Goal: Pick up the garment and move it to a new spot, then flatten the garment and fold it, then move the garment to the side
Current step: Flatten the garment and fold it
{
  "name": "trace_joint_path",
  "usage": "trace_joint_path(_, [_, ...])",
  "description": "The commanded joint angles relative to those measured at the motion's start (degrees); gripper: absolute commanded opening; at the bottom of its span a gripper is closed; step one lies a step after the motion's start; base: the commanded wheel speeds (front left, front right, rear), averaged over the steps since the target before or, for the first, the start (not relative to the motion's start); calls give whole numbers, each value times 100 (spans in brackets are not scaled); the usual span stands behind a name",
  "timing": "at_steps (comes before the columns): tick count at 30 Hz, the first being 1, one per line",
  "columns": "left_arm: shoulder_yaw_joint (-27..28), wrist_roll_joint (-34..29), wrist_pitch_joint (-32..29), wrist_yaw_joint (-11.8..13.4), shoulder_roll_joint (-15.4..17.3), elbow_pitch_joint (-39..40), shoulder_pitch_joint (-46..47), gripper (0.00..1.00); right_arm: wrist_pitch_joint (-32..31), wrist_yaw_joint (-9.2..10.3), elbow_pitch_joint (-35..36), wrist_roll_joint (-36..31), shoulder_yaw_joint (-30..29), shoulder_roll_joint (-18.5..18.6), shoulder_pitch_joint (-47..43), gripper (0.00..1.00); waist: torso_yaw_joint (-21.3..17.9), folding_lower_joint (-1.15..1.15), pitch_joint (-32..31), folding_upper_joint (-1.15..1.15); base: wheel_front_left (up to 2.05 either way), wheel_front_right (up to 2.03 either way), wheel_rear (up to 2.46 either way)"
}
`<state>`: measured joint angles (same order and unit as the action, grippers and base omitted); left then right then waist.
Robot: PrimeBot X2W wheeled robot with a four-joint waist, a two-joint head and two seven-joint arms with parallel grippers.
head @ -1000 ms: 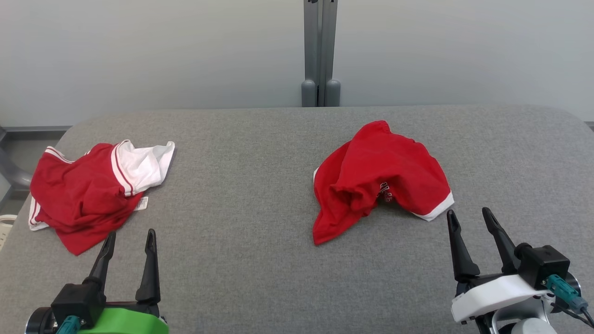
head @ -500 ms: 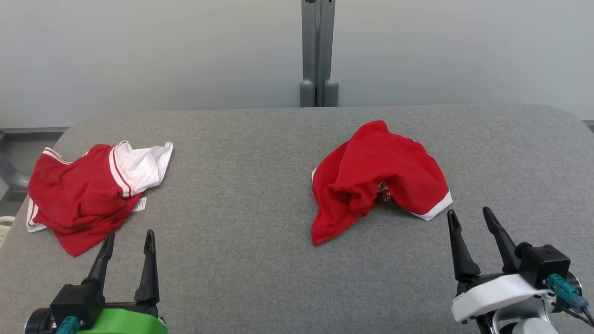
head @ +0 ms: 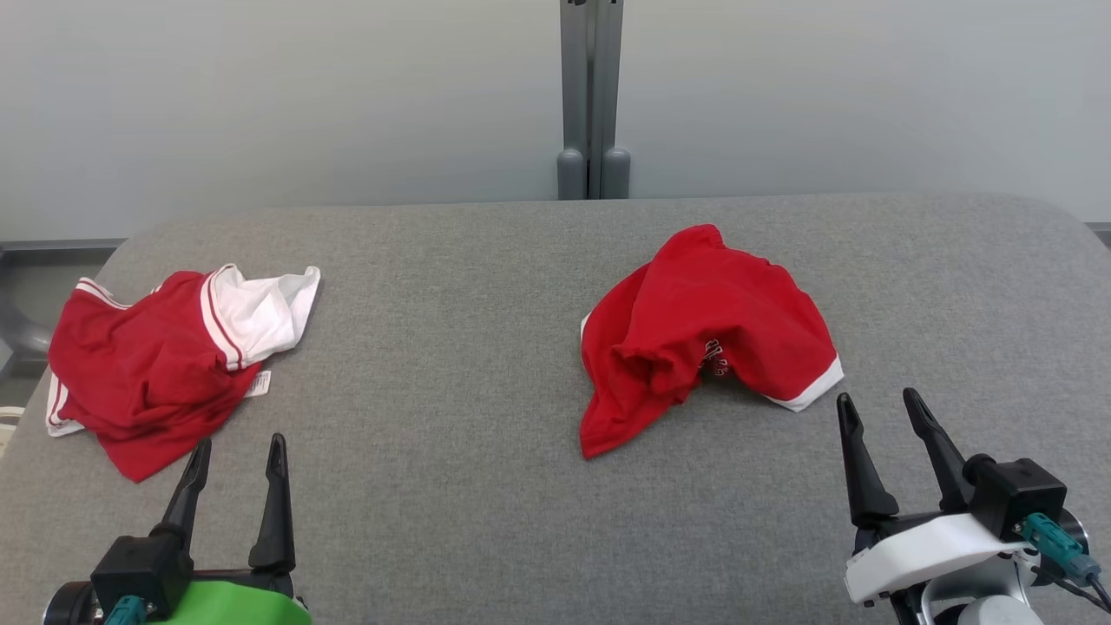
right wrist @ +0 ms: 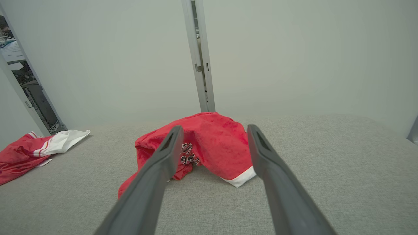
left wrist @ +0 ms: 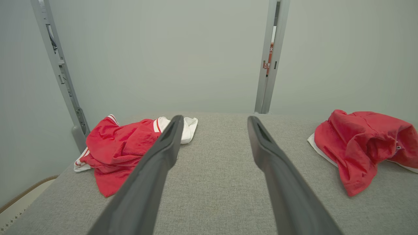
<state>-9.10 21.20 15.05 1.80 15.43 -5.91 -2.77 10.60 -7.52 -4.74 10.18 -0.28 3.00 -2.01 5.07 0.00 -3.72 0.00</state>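
- The grey tabletop [head: 451, 503] spans the scene.
- A crumpled red garment [head: 703, 321] lies right of centre, its white hem toward the near right.
- A red-and-white garment [head: 165, 356] sits bunched at the left edge.
- The left claw [head: 240, 441] and the right claw [head: 876, 397] hover at the near side, fingers apart, holding nothing.

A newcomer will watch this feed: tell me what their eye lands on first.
Two crumpled red garments on the grey table: a red garment with white hem right of centre, a red-and-white garment at the far left. The left tool and right tool stand open at the near edge, holding nothing.
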Motion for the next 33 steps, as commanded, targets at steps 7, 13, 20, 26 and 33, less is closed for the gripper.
trace_joint_path(7, [23,-29,19,18,7,1,-53,100,21,6,-45,0,-11,10,-14,100,-6,0,12,0,0,0,0])
trace_joint_path(13, [10,-43,19,26,16,-2,-29,100,43,6,-81,6,-15,13,2,100,-6,0,10,0,0,0,0])
trace_joint_path(20, [11,-43,19,56,14,-1,-33,100,53,6,-177,13,-68,46,32,100,5,0,33,0,0,0,0])
trace_joint_path(26, [-15,-79,16,88,-20,34,55,100,-19,6,-344,-26,-45,296,484,100,22,0,200,0,0,0,0])
trace_joint_path(33, [-113,-125,13,96,-145,89,346,100,-134,6,-778,-52,36,866,1554,100,140,0,744,0,0,0,0])
